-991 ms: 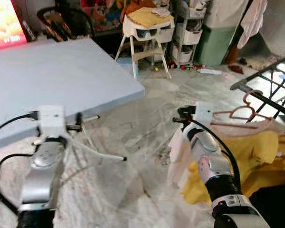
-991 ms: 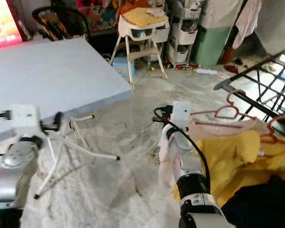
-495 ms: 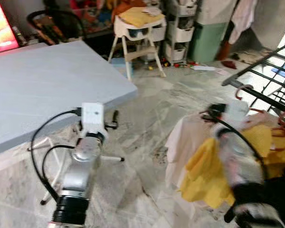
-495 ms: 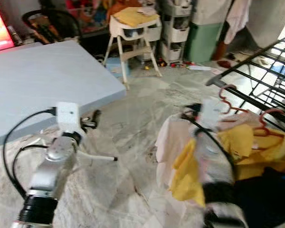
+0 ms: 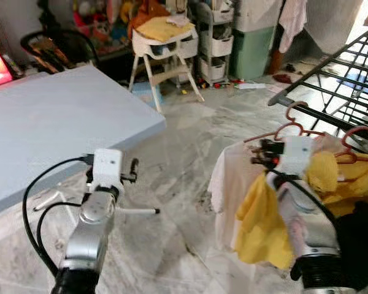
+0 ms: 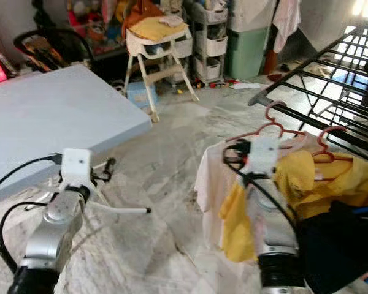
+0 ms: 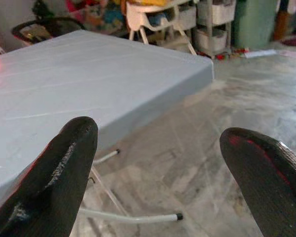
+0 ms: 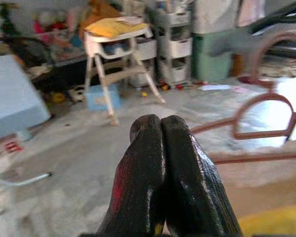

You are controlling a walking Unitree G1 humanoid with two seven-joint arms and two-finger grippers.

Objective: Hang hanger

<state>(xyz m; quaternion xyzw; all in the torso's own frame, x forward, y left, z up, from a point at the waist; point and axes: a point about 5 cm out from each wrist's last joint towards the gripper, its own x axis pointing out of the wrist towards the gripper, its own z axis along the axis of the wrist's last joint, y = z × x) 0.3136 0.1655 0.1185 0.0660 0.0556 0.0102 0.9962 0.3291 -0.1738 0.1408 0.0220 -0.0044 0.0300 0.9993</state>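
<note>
Left claw [image 7: 153, 173] spread wide over the floor [image 5: 178, 184] beside the blue counter [image 5: 49, 122], holding nothing. Right claw [image 8: 163, 148] pressed shut, empty, raised just beside the hanger [image 5: 288, 128]. Hanger hanging by its hook from the black drying rack [image 5: 331, 92].

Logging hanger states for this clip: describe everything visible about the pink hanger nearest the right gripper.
The pink hanger looks like thin plastic, with a curved hook on top and sloping shoulders. It hangs upright with a pale garment draped beneath it, from the black drying rack. The right gripper, fingers shut, sits just beside it; whether they touch is unclear.
</note>
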